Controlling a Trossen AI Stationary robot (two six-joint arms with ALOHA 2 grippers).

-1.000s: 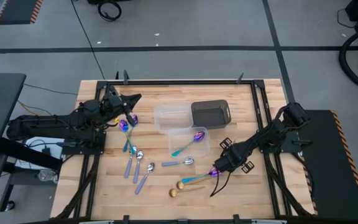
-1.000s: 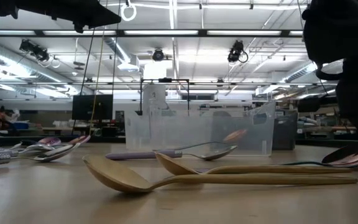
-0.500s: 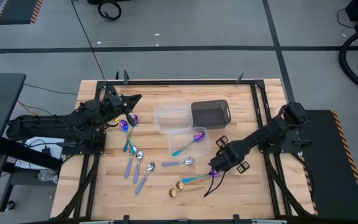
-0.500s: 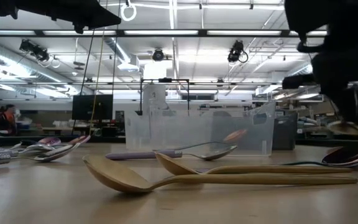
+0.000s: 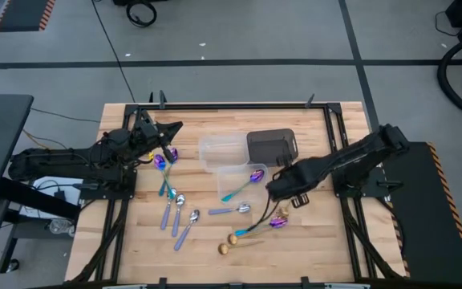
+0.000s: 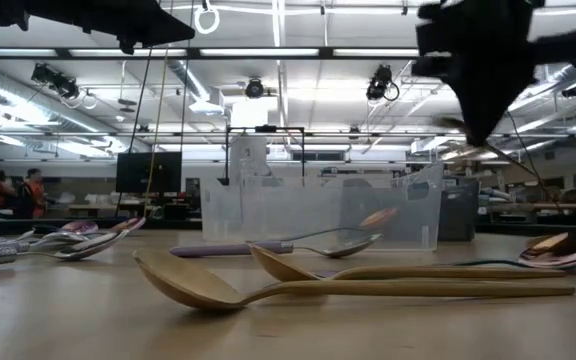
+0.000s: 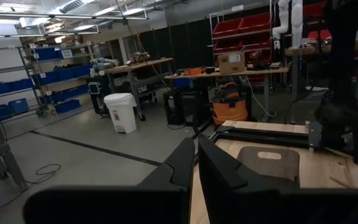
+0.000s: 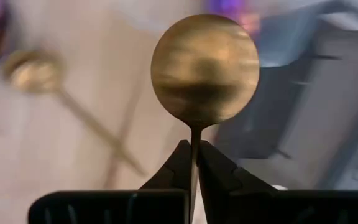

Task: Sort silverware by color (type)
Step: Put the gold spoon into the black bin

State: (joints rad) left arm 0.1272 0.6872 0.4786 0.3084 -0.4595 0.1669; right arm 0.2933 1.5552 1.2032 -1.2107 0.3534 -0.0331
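Note:
My right gripper (image 8: 193,149) is shut on a gold spoon (image 8: 205,65) and hovers near the clear tubs (image 5: 269,191). On the table lie three more gold spoons (image 5: 233,241), silver spoons with pale blue handles (image 5: 184,215) (image 5: 237,209), and purple spoons with teal handles (image 5: 277,222) (image 5: 161,163). Another purple spoon (image 5: 253,177) lies in the nearer clear tub (image 5: 224,191). My left gripper (image 5: 172,128) is shut, holds nothing, and waits at the table's far left (image 7: 196,149). My right gripper pinches the gold spoon by its thin handle (image 8: 193,134), just behind the round bowl. The handle runs back between the two fingers (image 8: 211,163), along them. The bowl stands out beyond the fingertips, and the spoon is lifted clear of the table.
A second clear tub (image 5: 220,148) and a dark rectangular tub (image 5: 271,145) stand side by side at the table's far middle. In the low view two gold spoons (image 6: 348,285) lie in front of a clear tub (image 6: 318,215). People show far off in the room behind.
My right gripper has risen from the near right part of the table and moved toward the far edge and the tubs, carrying the gold spoon up clear of the wood. The purple spoon beside it has stayed on the table.

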